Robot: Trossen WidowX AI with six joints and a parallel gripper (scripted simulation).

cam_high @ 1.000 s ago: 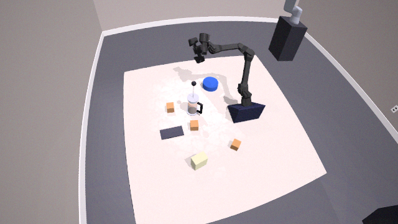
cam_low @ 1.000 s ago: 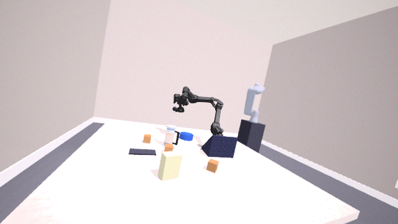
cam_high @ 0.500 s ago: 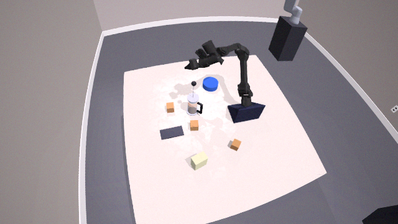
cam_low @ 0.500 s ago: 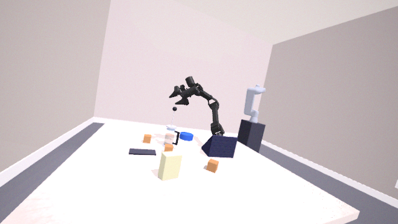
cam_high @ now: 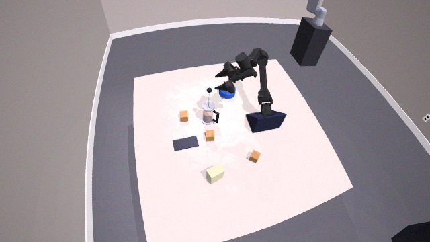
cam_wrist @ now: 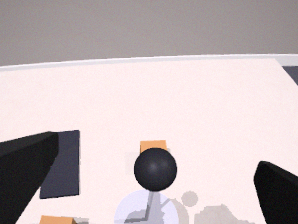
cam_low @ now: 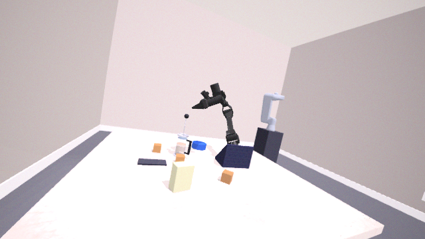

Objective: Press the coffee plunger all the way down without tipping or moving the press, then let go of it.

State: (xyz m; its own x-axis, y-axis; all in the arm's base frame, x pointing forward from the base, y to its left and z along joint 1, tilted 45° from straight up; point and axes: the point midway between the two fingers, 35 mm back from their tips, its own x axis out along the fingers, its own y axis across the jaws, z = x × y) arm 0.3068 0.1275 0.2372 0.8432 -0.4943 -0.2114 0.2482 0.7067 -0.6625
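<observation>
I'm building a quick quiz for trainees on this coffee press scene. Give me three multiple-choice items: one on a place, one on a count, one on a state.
1. Where does the blue disc lie?
A. Between the press and the arm's base
B. On the dark flat mat
C. Beside the pale yellow block

2. How many small orange cubes are on the table?
A. One
B. Three
C. Five

3. How is the gripper now?
A. Shut on the plunger knob
B. Open, holding nothing
C. Shut on an orange cube

Answers:
1 A: the top view shows it beyond the press, under the gripper, towards the base.
2 B: cubes at.
3 B: the fingers stand wide apart, the knob untouched between them in the wrist view.
</observation>
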